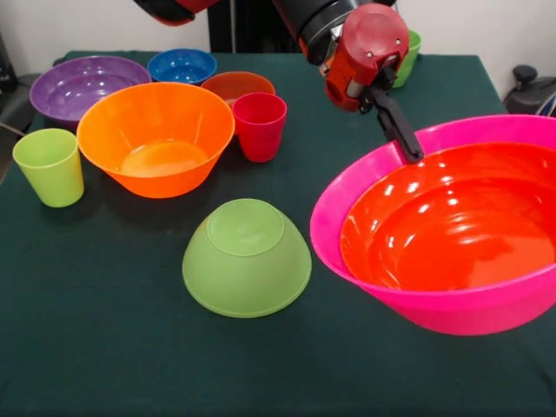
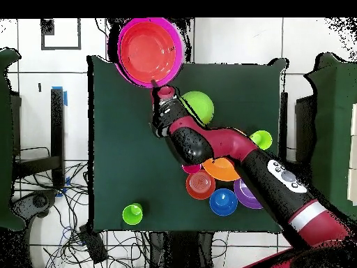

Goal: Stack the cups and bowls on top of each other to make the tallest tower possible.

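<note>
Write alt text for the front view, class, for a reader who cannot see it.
A red robot gripper grips the far rim of a big pink bowl with an orange bowl nested inside. An upturned lime green bowl sits beside it on the dark green table, with other bowls and cups behind.

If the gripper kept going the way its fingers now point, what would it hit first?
The gripper points down at the far rim of the pink bowl, seemingly touching it already. Pushing on, it would most likely meet the orange bowl nested inside. Depth is unclear.
</note>
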Controlling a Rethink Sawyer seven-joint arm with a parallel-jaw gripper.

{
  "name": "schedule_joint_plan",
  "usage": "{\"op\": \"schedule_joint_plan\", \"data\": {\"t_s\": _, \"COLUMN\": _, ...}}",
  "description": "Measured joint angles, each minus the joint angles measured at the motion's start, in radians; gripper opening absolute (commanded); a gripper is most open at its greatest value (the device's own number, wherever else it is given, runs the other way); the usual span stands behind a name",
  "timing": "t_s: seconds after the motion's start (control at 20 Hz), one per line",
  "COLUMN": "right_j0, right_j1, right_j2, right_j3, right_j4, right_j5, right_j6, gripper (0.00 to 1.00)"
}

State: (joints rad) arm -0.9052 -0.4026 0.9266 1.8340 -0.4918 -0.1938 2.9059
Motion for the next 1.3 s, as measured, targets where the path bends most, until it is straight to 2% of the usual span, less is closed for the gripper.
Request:
{"op": "schedule_joint_plan", "data": {"t_s": 0.45, "right_j0": -0.031, "right_j1": -0.051, "right_j2": -0.017, "right_j3": 0.055, "right_j4": 0.013, "right_j5": 0.098, "right_j6": 0.0, "gripper": 0.0}}
{"op": "schedule_joint_plan", "data": {"t_s": 0.6, "right_j0": -0.018, "right_j1": -0.087, "right_j2": -0.05, "right_j3": 0.063, "right_j4": 0.03, "right_j5": 0.114, "right_j6": 0.0, "gripper": 0.0}}
{"op": "schedule_joint_plan", "data": {"t_s": 0.85, "right_j0": 0.03, "right_j1": -0.167, "right_j2": -0.149, "right_j3": 0.075, "right_j4": 0.046, "right_j5": 0.121, "right_j6": 0.0, "gripper": 0.0}}
{"op": "schedule_joint_plan", "data": {"t_s": 1.3, "right_j0": 0.093, "right_j1": -0.208, "right_j2": -0.278, "right_j3": 0.078, "right_j4": 0.049, "right_j5": 0.121, "right_j6": 0.0, "gripper": 0.0}}
